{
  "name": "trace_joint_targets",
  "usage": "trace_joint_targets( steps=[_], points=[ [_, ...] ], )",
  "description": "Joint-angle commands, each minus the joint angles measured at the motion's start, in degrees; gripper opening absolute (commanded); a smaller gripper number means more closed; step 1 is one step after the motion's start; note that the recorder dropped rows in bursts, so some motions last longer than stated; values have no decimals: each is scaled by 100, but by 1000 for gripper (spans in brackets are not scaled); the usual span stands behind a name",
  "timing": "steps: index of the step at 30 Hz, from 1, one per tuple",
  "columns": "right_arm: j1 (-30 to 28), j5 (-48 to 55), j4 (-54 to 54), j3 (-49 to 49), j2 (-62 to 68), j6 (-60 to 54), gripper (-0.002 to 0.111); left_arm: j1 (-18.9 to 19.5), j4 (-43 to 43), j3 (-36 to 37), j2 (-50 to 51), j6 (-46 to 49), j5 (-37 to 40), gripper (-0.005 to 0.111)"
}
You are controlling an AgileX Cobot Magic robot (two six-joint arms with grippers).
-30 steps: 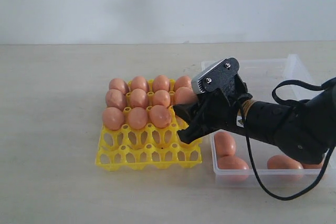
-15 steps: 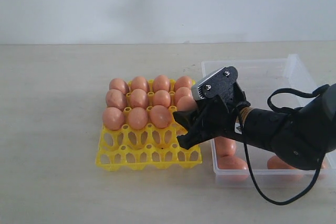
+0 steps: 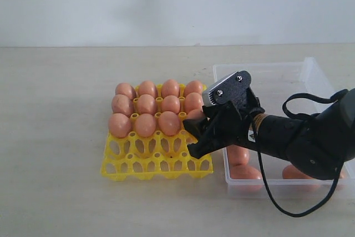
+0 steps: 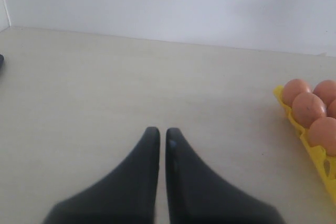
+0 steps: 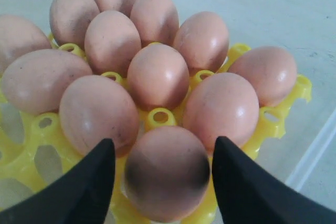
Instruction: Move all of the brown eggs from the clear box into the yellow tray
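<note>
Reaching in from the right of the exterior view, your right gripper point(image 3: 192, 133) is hanging low over the right edge of the yellow tray point(image 3: 158, 162). Its two black fingers point(image 5: 79, 192) are standing on either side of one brown egg point(image 5: 167, 174), which is sitting in the rightmost cup of the tray's third row from the back. The jaws are parted to about the egg's width. A thin sliver of gap is showing on one side, and you cannot tell from these views whether the pads are pressing on the shell. Eleven other brown eggs point(image 3: 146, 104) are filling the two back rows and the other cups of the third row, each in its own cup and just beside its neighbours. The clear box point(image 3: 310, 73) is lying just beside the tray on its right, with the black arm crossing above it. At least three more brown eggs are lying at the box's near end, partly hidden by the arm and a looping black cable point(image 3: 268, 187). Your left gripper point(image 4: 163, 132) is appearing only in its own wrist view. Its dark fingers are nearly touching, with a narrow slit between them, gripping nothing above the pale table point(image 4: 79, 77), and a corner of the tray is showing nearby.
</note>
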Motion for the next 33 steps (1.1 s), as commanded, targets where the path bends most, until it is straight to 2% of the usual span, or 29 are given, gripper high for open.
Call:
trace_joint_targets(
  steps=[1, 5, 9, 11, 12, 13, 14, 15, 16, 19, 20, 24, 25, 26, 28, 30, 32, 33],
  points=[
    [5, 50, 19, 16, 2, 27, 49, 5, -3, 21, -18, 23, 1, 4],
    [5, 24, 19, 16, -133, 27, 49, 5, -3, 21, -18, 23, 1, 4],
    [5, 64, 19, 16, -1003, 187, 49, 5, -3, 21, -18, 23, 1, 4],
    [5, 543, 288, 16, -1742, 200, 48, 5, -3, 21, -18, 23, 1, 4],
    [-10, 1045, 761, 16, -2054, 93, 46, 5, -3, 21, -18, 23, 1, 4],
    [-72, 1590, 1377, 16, -2346, -264, 38, 5, -3, 21, -18, 23, 1, 4],
    [-199, 2229, 2070, 16, -2596, -774, 25, 5, -3, 21, -18, 23, 1, 4],
    [-449, 2781, 2839, -2, -2813, -1269, 9, 5, -3, 21, -18, 23, 1, 4],
    [-767, 3333, 3406, -77, -2974, -1575, 0, 5, -3, 21, -18, 23, 1, 4],
    [-1893, 5717, 3569, -1012, -3042, -1701, 1, 5, -3, 21, -18, 23, 1, 4],
    [-2068, 6481, 3569, -1347, -2990, -1888, 1, 5, -3, 21, -18, 23, 1, 4],
    [-2278, 10119, 3997, -2564, -2533, -3203, 1, 5, -3, 21, -18, 23, 1, 4],
    [-2263, 10643, 4193, -2736, -2431, -3625, 1, 5, -3, 21, -18, 23, 1, 4],
    [-2215, 11007, 4522, -2808, -2337, -3933, 1, 5, -3, 21, -18, 23, 1, 4],
    [-2102, 10957, 5066, -2769, -2238, -4903, 1, 5, -3, 21, -18, 23, 1, 4],
    [-1934, 10944, 4830, -2768, -2198, -5054, 4, 5, -3, 21, -18, 23, 1, 4],
    [-1750, 10752, 4890, -2768, -2131, -5004, 23, 5, -3, 21, -18, 23, 1, 4],
    [-1631, 10378, 4929, -2768, -1999, -4852, 43, 5, -3, 21, -18, 23, 1, 4]
  ],
)
